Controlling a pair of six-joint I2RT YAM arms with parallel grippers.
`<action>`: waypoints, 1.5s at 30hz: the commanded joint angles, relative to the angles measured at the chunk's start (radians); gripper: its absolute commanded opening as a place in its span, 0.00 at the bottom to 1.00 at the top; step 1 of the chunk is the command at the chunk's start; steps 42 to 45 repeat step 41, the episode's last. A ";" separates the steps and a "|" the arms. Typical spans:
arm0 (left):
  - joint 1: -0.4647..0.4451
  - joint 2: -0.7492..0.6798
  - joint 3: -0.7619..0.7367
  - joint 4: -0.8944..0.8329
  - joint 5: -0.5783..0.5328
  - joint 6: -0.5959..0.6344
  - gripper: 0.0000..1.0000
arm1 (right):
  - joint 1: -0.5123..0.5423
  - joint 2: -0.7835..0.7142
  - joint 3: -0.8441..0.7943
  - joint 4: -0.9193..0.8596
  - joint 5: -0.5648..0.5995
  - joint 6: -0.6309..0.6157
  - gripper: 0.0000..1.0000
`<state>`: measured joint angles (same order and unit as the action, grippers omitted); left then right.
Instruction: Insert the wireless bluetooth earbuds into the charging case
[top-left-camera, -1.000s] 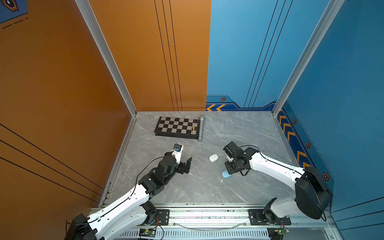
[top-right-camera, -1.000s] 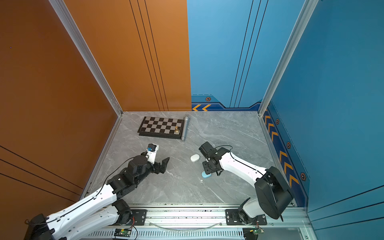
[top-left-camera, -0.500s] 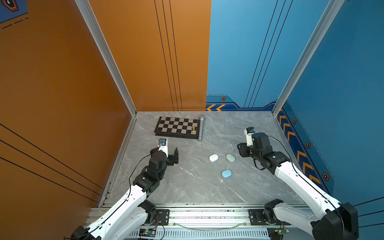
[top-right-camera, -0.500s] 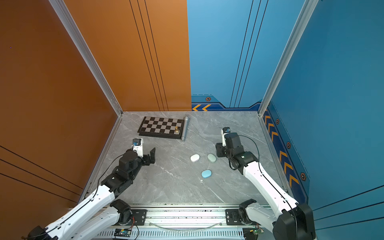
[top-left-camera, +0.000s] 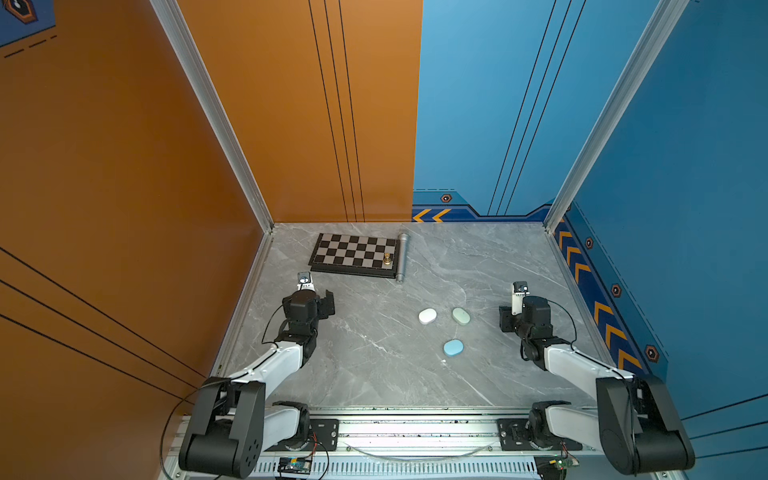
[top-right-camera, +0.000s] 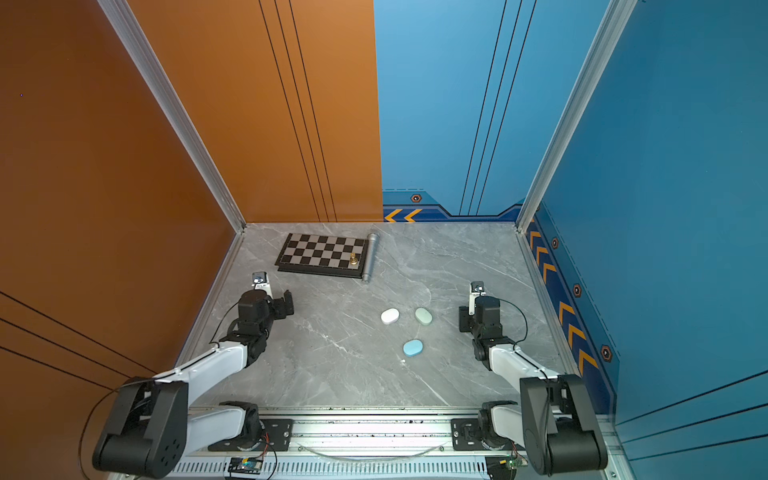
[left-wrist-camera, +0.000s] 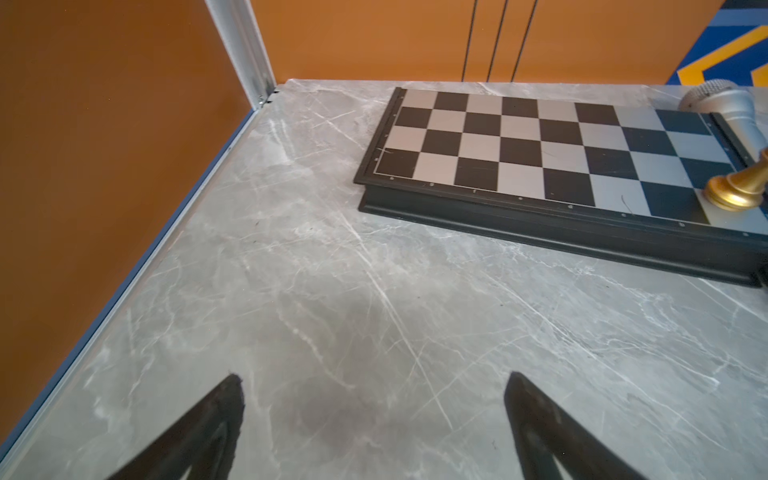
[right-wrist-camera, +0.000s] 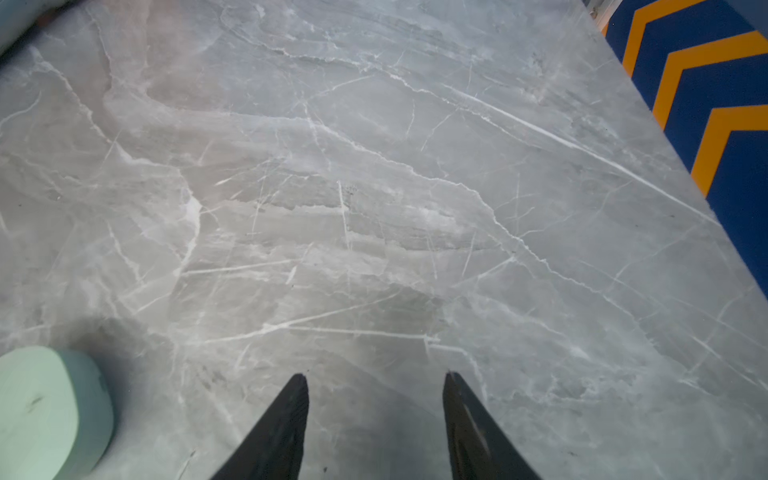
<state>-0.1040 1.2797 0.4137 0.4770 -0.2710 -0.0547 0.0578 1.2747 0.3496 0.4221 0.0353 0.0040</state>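
While the left gripper (left-wrist-camera: 374, 376) gapes wide and the right gripper (right-wrist-camera: 376, 375) parts less, both empty, three charging cases lie between them on the counter (top-left-camera: 374, 374): white case (top-left-camera: 427, 316), green case (top-left-camera: 461, 316), blue case (top-left-camera: 453, 347). Ahead of the left gripper sit one chessboard (top-left-camera: 353, 254), one gold chess piece (top-left-camera: 387, 258) and one microphone (top-left-camera: 402, 257).
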 joint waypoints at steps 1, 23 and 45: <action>-0.001 0.088 0.028 0.152 0.085 0.117 0.98 | -0.013 0.094 -0.005 0.374 -0.035 0.005 0.54; 0.063 0.282 -0.040 0.451 0.064 0.053 0.98 | -0.064 0.272 0.019 0.494 -0.062 0.047 1.00; 0.063 0.282 -0.039 0.451 0.064 0.055 0.98 | -0.051 0.275 0.029 0.476 0.008 0.057 1.00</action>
